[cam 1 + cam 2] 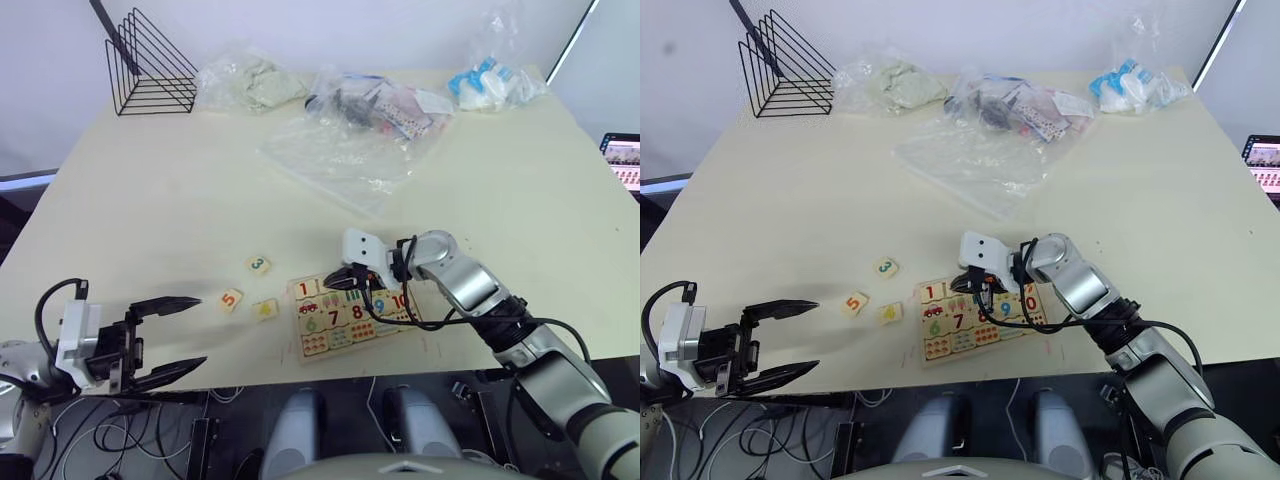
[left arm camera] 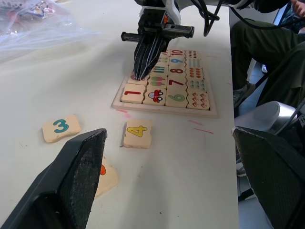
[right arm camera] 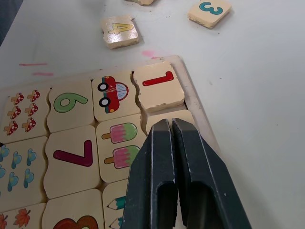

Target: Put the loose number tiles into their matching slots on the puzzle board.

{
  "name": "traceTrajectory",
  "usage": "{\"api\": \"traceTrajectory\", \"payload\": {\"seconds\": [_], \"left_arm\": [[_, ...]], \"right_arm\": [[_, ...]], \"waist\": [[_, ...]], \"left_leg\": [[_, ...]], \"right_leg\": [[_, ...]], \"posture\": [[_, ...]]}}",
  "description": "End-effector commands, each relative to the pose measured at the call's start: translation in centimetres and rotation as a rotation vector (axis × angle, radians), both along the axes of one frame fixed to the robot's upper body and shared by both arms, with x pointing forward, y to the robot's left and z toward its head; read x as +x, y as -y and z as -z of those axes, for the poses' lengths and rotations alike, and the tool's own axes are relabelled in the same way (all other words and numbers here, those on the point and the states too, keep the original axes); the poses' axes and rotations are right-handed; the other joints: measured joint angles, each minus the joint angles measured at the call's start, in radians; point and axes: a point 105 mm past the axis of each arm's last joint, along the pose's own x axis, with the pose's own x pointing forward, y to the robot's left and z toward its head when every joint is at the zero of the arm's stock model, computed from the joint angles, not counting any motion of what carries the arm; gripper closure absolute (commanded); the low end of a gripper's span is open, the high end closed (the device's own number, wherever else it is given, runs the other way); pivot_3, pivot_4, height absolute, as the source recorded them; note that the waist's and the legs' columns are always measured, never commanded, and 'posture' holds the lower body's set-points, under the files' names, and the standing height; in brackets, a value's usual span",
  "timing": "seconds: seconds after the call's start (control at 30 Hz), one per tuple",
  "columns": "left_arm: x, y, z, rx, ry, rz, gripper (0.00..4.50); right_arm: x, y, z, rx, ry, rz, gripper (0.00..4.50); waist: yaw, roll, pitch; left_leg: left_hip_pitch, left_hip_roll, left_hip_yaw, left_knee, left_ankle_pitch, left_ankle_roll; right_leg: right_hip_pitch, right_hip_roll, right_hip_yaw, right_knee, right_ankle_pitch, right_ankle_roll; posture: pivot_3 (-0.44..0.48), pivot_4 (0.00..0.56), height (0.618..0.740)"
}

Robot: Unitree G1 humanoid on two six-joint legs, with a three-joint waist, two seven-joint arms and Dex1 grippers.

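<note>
You are looking down on a pale cream worktop (image 1: 180, 190) standing against a white wall. At its far side, from ten o'clock round to two, are lying one black wire rack (image 1: 150, 68) and several clear plastic bags (image 1: 345, 155).

The puzzle board (image 1: 352, 316) is sitting near the front edge, about six o'clock. One tile, the 1 (image 3: 158, 89), is lying in the corner slot of the board's far row. Three loose number tiles are resting on the worktop at nine o'clock from the board: the 3 (image 1: 258, 265), the 5 (image 1: 231, 299) and the 4 (image 1: 265, 309), the last just beside the rim.

Your right gripper (image 3: 171, 131) is pressing down with its fingers closed together, empty, tips in the slot next to the 1. Your left gripper (image 1: 178, 335) is hovering wide open at eight o'clock, holding nothing.
</note>
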Motion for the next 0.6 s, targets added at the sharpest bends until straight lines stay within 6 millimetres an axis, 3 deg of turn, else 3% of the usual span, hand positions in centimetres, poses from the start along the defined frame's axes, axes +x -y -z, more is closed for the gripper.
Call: {"api": "traceTrajectory", "payload": {"seconds": [0.03, 0.37, 0.6], "left_arm": [[-0.2, 0.0, -0.4, 0.012, 0.006, 0.031, 0.00], [0.0, -0.2, 0.0, -0.027, -0.026, -0.035, 0.00], [0.5, -0.9, 0.4, -0.055, -0.064, -0.133, 0.00]], "right_arm": [[0.1, 0.4, 0.8, -0.030, 0.010, 0.002, 4.40], [0.5, 1.9, -2.3, 0.122, 0.104, 0.032, 4.40], [-0.1, 4.9, -4.8, 0.275, 0.146, 0.140, 4.40]], "waist": [[0.000, 0.000, 0.000], [0.003, 0.000, 0.000], [0.003, 0.000, 0.000]], "left_leg": [[0.000, 0.000, 0.000, 0.000, 0.000, 0.000], [0.000, 0.000, 0.001, 0.000, 0.000, 0.000], [0.000, 0.000, 0.000, 0.000, 0.000, 0.000]], "right_leg": [[0.000, 0.000, 0.000, 0.000, 0.000, 0.000], [0.000, 0.000, 0.000, 0.000, 0.000, 0.000], [0.000, 0.000, 0.000, 0.000, 0.000, 0.000]], "posture": [[0.000, 0.150, 0.740], [0.000, 0.150, 0.740], [0.000, 0.150, 0.740]]}}
